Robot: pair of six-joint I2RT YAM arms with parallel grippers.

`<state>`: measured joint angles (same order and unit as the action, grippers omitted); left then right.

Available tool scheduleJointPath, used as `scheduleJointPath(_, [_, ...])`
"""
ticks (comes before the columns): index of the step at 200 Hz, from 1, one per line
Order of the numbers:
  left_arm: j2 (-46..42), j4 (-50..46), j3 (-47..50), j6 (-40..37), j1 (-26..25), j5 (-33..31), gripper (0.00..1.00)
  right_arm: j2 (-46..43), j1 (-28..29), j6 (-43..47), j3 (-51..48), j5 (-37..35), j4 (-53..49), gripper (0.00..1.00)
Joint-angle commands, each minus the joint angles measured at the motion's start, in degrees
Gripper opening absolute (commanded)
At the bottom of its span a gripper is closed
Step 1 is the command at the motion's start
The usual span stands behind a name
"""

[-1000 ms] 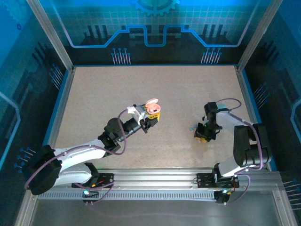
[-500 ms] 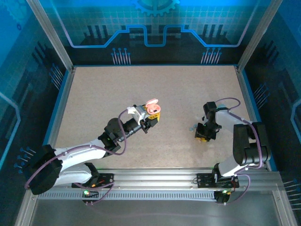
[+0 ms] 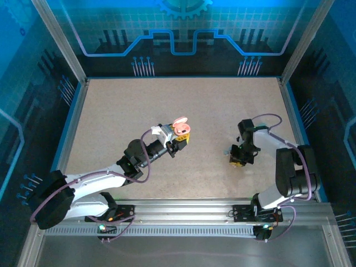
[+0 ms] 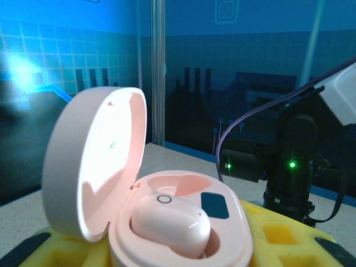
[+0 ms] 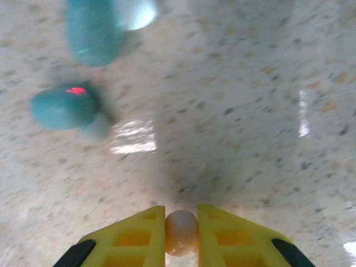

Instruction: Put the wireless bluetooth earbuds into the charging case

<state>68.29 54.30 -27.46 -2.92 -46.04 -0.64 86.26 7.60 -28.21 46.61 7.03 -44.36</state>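
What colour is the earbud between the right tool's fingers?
Pale pink. The earbud shows best in the right wrist view.

Robot test cell — aluminium frame (image 3: pixel 60 40), blue panels (image 3: pixel 222 22).

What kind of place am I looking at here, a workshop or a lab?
Probably a lab robot cell: a speckled table fenced by aluminium posts and blue circuit-print walls, with the left arm and right arm bolted to a rail.

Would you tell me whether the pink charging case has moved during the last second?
No. The pink charging case held by the left gripper keeps its place above the middle of the table.
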Motion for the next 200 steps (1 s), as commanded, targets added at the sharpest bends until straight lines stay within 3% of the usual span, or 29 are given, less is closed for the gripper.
scheduleJointPath(1, [0.37,2.3,0.83,0.39,-0.37,-0.43,0.38,-6.54,1.4,0.42,2.83,6.78,-0.55,0.17])
scheduleJointPath(33, [1.04,2.39,0.92,0.54,-0.33,-0.63,0.38,-12.4,1.72,1.57,8.53,17.07,-0.91,0.17])
scheduleJointPath(77, [2.45,2.56,1.01,0.81,-0.28,0.31,0.38,-14.1,3.03,1.59,16.31,30.84,-0.86,0.17])
scheduleJointPath(200, [3.92,1.24,-0.42,-2.03,-0.28,7.79,0.39,-15.15,15.35,5.34,28.11,37.52,1.59,0.18])
